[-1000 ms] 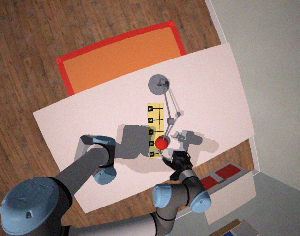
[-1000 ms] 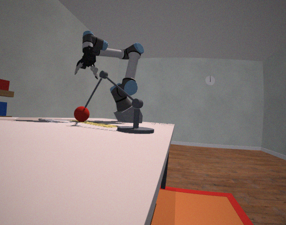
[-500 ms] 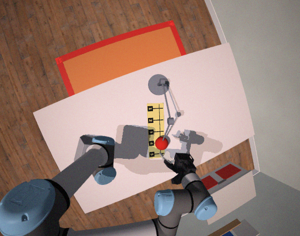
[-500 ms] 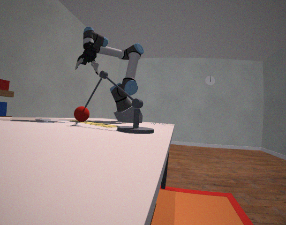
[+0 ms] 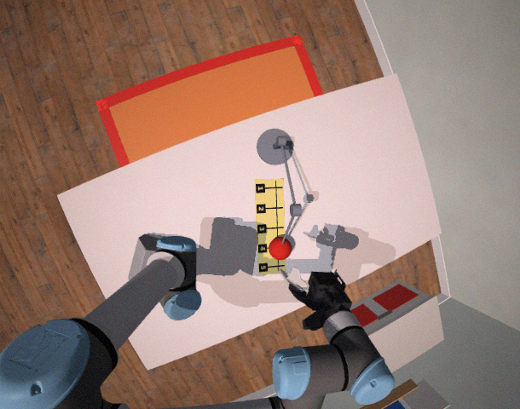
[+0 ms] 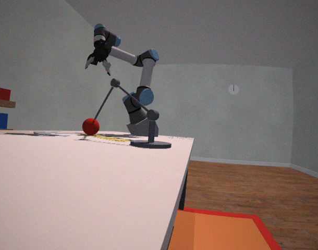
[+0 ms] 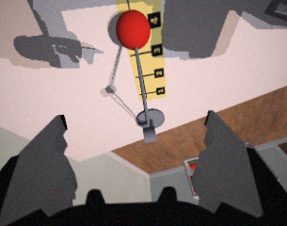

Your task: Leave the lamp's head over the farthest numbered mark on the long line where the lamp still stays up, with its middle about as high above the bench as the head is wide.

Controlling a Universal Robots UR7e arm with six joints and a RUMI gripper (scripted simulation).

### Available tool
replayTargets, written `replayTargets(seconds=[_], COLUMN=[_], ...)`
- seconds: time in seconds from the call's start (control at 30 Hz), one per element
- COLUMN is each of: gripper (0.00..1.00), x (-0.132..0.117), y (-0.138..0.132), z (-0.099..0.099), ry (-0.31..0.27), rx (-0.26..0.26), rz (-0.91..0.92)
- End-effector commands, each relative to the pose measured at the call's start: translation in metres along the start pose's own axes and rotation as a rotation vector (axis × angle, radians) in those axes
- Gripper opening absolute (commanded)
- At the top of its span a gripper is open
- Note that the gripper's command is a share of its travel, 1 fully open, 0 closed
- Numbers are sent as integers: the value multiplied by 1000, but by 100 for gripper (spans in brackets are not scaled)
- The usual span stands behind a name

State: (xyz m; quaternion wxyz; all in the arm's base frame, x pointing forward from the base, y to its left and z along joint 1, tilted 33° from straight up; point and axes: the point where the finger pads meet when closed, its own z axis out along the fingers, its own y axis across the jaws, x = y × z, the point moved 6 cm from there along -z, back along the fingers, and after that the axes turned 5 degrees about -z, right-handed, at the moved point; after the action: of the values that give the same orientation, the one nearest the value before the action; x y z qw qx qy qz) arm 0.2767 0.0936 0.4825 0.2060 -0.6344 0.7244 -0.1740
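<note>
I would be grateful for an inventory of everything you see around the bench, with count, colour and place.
Lamp head: one, red, by mark 4
Lamp base: one, grey, beyond mark 1
Lamp rods: two, grey, between base and head
Marked strip: one, yellow, numbered 1 to 5, on the bench
Bench: one, pale pink, under the lamp
Mat: one, orange with red border, on the floor
Clock: one, pale, far wall
Arm: one, grey, black and blue, beside the bench
Gripper: one, black and grey, open, above the bench

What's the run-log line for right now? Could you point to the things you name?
gripper (image 5: 310, 274) (image 6: 97, 70) (image 7: 136, 113): open, raised | red lamp head (image 5: 280, 248) (image 6: 90, 126) (image 7: 133, 29): low, near mark 4 | contact: none seen
</note>
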Motion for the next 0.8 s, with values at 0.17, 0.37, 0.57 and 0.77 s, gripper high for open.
replayTargets(seconds=[0.17,0.37,0.57,0.77], gripper=[100,100,100,100], x=[-8,-27,-49,-63], y=[0,2,3,5], z=[-31,-25,-17,-12], ry=[0,0,-1,-1], rx=[1,1,2,2], rz=[0,0,0,0])
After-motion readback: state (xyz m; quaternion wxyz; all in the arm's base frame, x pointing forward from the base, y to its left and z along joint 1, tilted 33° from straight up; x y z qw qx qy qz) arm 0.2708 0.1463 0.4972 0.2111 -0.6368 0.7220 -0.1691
